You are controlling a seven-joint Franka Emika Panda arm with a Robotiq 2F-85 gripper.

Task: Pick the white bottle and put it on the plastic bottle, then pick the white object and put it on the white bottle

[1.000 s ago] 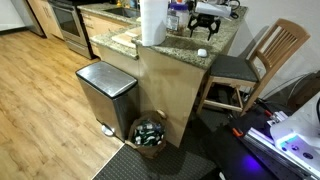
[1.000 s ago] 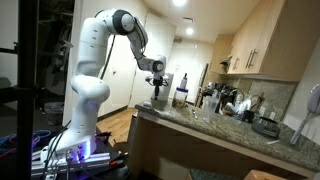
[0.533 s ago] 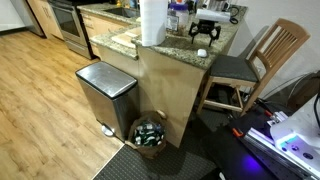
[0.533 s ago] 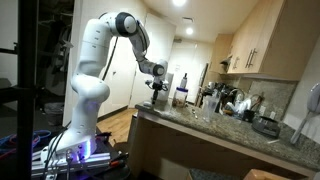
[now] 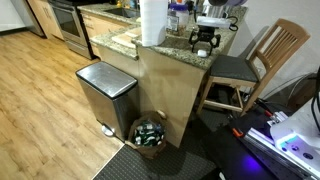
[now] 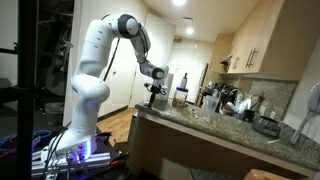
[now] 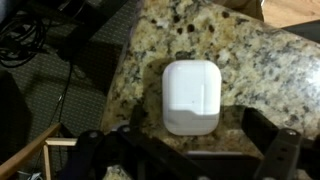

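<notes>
The gripper (image 7: 186, 152) hangs above the bench (image 7: 262, 72) corner, jaws wide apart. The white object (image 7: 191, 96) lies on the granite below, untouched.

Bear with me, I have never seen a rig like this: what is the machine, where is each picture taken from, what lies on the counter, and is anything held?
It is a white robot arm ending in a two-fingered gripper. Two pictures come from cameras standing in the room; the third from a camera on the wrist, looking down. Below it, on the granite counter, lies a small white rounded piece. A paper towel roll stands nearby. The gripper hangs over the piece, open, holding nothing.
</notes>
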